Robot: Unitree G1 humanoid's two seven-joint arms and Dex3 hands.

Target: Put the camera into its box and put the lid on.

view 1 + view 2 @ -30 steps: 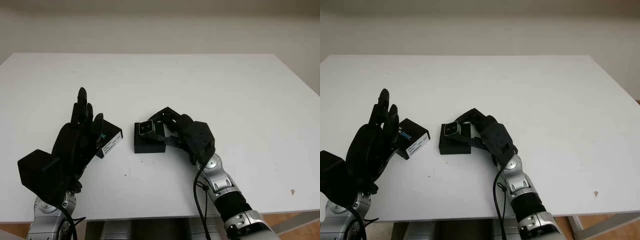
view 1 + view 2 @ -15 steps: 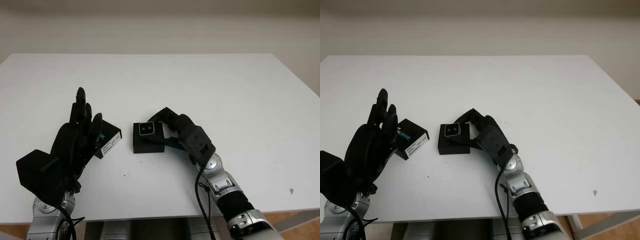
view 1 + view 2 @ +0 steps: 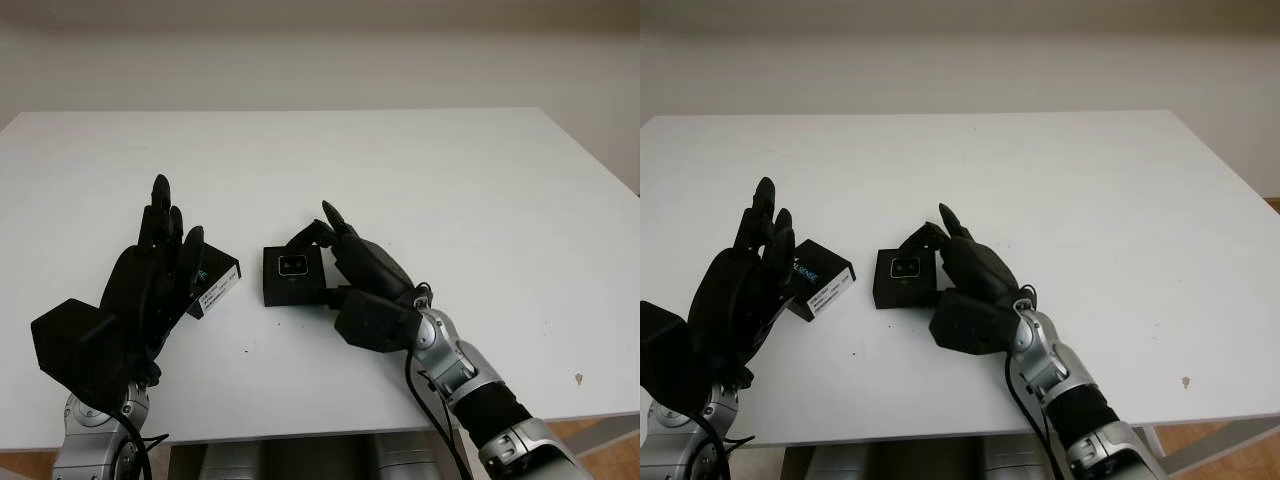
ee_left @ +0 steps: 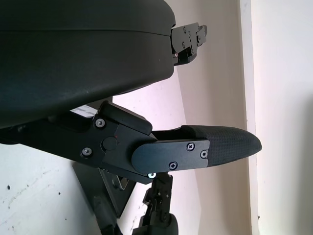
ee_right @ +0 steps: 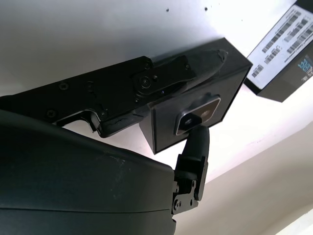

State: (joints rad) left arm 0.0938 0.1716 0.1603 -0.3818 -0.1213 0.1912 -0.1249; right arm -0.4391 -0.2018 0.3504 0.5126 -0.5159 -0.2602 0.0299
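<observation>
A white surface [image 3: 420, 170] is spreading out under the head camera and running back to a pale wall at 12 o'clock.

Nearest, at about 7 o'clock, the left hand [image 3: 150, 275] is standing upright on its edge, open and holding nothing, with its fingertips pointing toward 12 o'clock. Just beyond its palm, at roughly 9 o'clock from the middle of the surface, the lid [image 3: 212, 283] is lying flat, a black piece with a white label, partly hidden behind the fingers.

At about 5 o'clock the right hand [image 3: 345, 265] is coming in from the near edge, holding nothing, with one finger [image 5: 195, 142] reaching over the top of the box [image 3: 292, 278] and another lying along its side. The box is sitting on the surface near the centre, just beside the lid but apart from it. The camera [image 5: 197, 111] is lying inside the box with its lens facing up, the fingertip hovering right at it; whether it is touching cannot be told.
</observation>
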